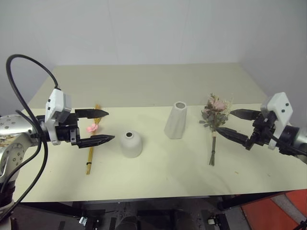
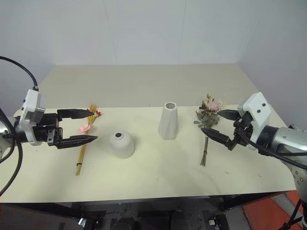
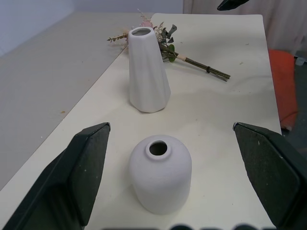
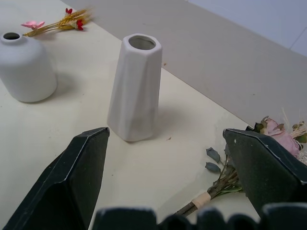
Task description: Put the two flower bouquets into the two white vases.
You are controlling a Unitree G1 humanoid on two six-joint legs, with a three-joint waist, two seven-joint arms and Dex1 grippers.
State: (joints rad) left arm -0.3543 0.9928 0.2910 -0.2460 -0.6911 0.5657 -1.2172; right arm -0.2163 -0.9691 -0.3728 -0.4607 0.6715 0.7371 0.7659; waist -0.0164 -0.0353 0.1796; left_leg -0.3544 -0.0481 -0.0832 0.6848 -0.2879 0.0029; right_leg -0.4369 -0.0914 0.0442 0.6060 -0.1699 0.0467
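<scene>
Two white vases stand mid-table: a tall faceted vase (image 1: pixel 176 120) and, to its left and nearer me, a short domed vase (image 1: pixel 131 143). The thin bouquet (image 1: pixel 90 152) of golden stalks with small red and pink flowers lies flat at the left. My left gripper (image 1: pixel 111 125) hangs open over its flower end, holding nothing and pointing at the short vase (image 3: pixel 160 173). The rose bouquet (image 1: pixel 214 115) lies flat right of the tall vase, with its stems toward me. Beside its blooms my right gripper (image 1: pixel 224 120) is open and empty, facing the tall vase (image 4: pixel 135 88).
Everything rests on a cream table (image 1: pixel 168 182). Its front edge is close to me and a seam runs across it behind the vases. Beyond the seam the top runs back to a white wall. An orange-red object (image 1: pixel 273 211) sits on the floor at the lower right.
</scene>
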